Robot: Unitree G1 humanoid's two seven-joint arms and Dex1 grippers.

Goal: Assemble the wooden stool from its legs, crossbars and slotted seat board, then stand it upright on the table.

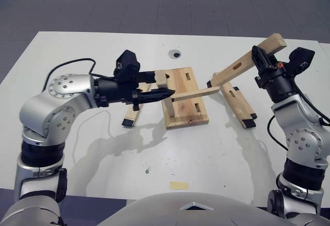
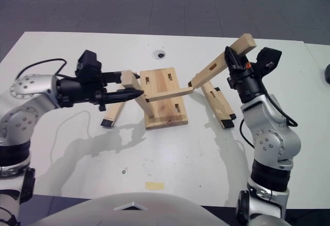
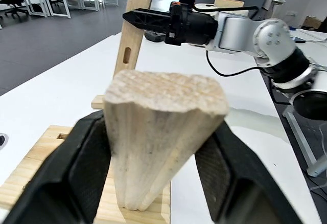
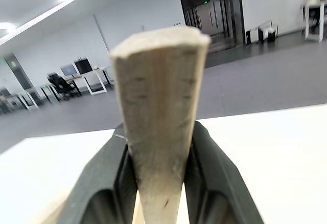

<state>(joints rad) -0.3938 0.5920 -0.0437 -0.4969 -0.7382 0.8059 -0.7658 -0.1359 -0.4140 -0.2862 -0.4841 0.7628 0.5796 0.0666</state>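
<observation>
The slotted seat board point(image 1: 190, 113) lies flat mid-table. My left gripper point(image 1: 164, 84) is shut on a wooden leg point(image 1: 169, 107) that stands tilted on the board's near-left part; its end grain point(image 3: 163, 127) sits between the black fingers point(image 3: 76, 173). A thin crossbar point(image 1: 196, 94) runs from that leg to a second, slotted leg point(image 1: 237, 67), held slanted above the table with my right gripper point(image 1: 260, 62) shut on its upper part. That leg's end point(image 4: 158, 111) shows between the pads point(image 4: 104, 178).
One spare leg point(image 1: 130, 117) lies on the table under my left arm. More legs with black feet point(image 1: 241, 105) lie right of the board. A round hole point(image 1: 176, 54) is behind the board; a tape scrap point(image 1: 179, 186) lies near the front edge.
</observation>
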